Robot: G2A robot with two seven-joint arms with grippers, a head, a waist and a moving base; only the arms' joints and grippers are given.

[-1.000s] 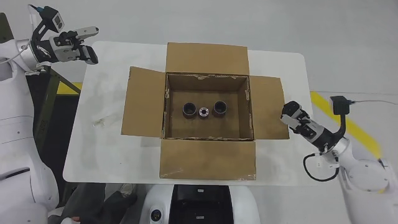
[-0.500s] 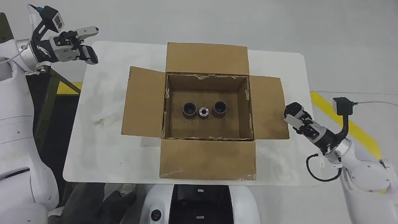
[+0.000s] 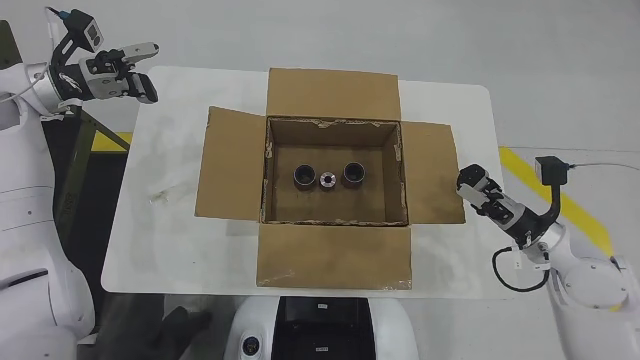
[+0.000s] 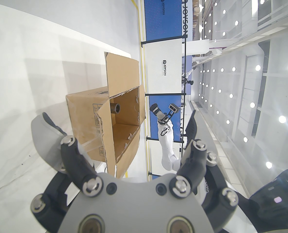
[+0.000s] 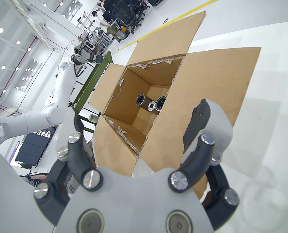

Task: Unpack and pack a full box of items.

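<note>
The right gripper [image 3: 466,178] hangs wide and empty beside the right flap [image 3: 432,173] of the open box [image 3: 335,93], three metal cylinders [image 3: 329,177] stand on its floor, and the left gripper [image 3: 148,70], equally wide, hangs at the far corner of the worktop [image 3: 160,240], seemingly to leave the opening clear.

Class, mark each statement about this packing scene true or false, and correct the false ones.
1. The brown cardboard box has all four flaps folded open. True.
2. Five items are inside the box. False: there are three, two dark metal cylinders with a smaller silver cylinder between them.
3. The left end effector grips a cylinder. False: it is open and empty, at the white table's far left corner.
4. The right end effector is open, near the box's right flap. True.
</note>
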